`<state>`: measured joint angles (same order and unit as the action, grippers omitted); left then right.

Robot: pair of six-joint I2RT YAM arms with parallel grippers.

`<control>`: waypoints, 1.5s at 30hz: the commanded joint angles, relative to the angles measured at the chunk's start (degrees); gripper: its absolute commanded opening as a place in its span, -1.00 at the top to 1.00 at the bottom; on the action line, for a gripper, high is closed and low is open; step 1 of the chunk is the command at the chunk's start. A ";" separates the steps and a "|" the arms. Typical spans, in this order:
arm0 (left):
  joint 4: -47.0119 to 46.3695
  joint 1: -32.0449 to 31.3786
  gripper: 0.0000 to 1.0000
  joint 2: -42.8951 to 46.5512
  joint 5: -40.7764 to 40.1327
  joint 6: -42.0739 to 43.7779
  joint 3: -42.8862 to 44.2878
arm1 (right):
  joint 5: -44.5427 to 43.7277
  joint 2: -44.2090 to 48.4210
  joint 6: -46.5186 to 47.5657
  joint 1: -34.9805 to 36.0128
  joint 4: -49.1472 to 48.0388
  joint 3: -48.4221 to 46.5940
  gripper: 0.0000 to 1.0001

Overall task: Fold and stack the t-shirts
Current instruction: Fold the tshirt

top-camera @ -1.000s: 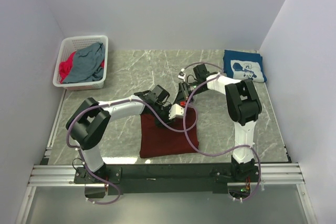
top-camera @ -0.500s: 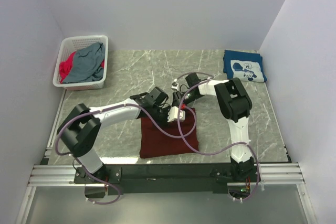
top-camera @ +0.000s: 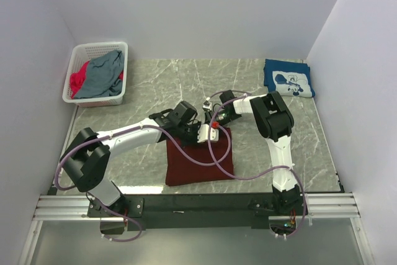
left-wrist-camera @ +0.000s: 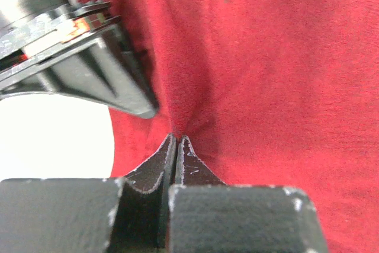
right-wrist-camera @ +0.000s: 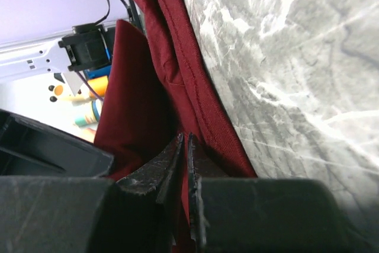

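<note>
**Item:** maroon t-shirt (top-camera: 200,161).
**Location:** centre of the overhead frame. It lies on the table as a partly folded rectangle, with its upper edge gathered where the two tools meet.
**Handling (judged):** light, limp knit cloth that is neither fragile nor slippery. It will sag from any single hold. It is best taken at two points along a hem or corner, catching every layer, and carried low so the fold does not fall open.

**Tools:**
- Left gripper (left-wrist-camera: 177,141): pinched tight on a pucker of the red cloth.
- Right gripper (right-wrist-camera: 185,141): closed to a slit on the shirt's stitched edge, with loose layers hanging beside it.

**Other stock:**
- Navy t-shirt (top-camera: 287,77): white print, folded flat, upper right of the frame, well apart from the maroon one.
- Grey-blue shirt (top-camera: 102,71) and pink shirt (top-camera: 77,82): crumpled together in the white lattice basket (top-camera: 99,46), upper left.

**Surface:** table (top-camera: 155,85), grey marble pattern, flat and smooth-looking. Cloth should slide across it easily, so a dragged edge may pull the whole fold along.

**Room:** pale walls (top-camera: 186,10) close in at the left, back and right.
</note>
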<state>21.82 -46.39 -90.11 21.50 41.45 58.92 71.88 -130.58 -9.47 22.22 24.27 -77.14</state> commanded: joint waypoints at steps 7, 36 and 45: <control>-7.05 4.11 0.99 -3.06 -2.77 4.34 4.28 | -1.30 -1.43 1.12 0.19 3.41 0.77 0.75; -25.07 -1.16 0.99 4.23 -8.22 9.96 -13.12 | -7.11 -2.56 14.22 1.16 21.26 -16.11 0.68; -30.52 -1.42 0.99 5.64 -11.30 11.81 -14.44 | -4.20 -9.42 12.73 2.22 19.67 -15.67 0.68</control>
<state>-3.77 -47.46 -86.80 11.44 51.83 44.77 68.60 -137.93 2.90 23.66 43.55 -93.01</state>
